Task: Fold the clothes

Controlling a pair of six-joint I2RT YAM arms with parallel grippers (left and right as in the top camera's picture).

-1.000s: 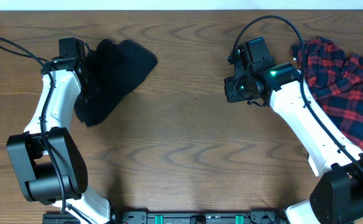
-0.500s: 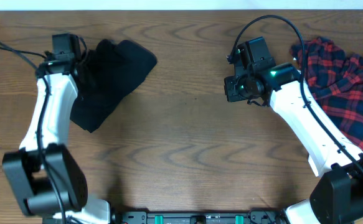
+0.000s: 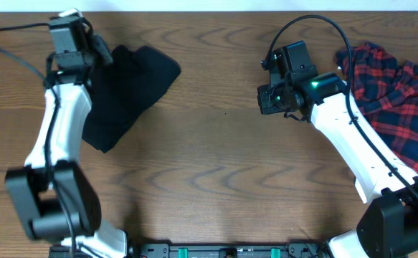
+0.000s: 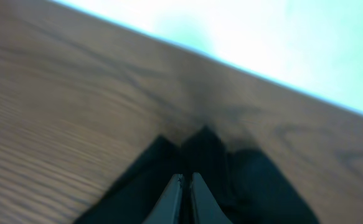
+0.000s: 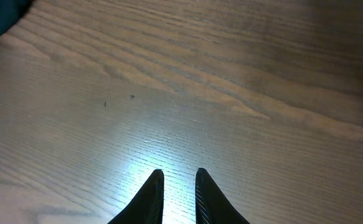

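The black shirt (image 3: 130,86) lies bunched in a dark heap near the far left corner of the table (image 3: 216,165). One end tapers toward the left edge, and the broader end points toward the middle of the far edge. The left claw (image 3: 102,56) sits at the heap's far left end, close to the far edge. In the left wrist view its fingers (image 4: 185,183) are pressed together with only a hairline between them, and their tips are in the air, well above the black cloth (image 4: 231,180). The cloth rises in two small peaks beyond the tips. That view is blurred, so I cannot tell whether a fold is caught between them.

The plaid cloth (image 3: 395,93), red and navy, is spread against the right edge toward the far right corner, partly under the right arm. The right claw (image 3: 262,100) hangs over bare wood between the two garments, well apart from the shirt. Its fingers (image 5: 177,183) stand a little apart with nothing between them.
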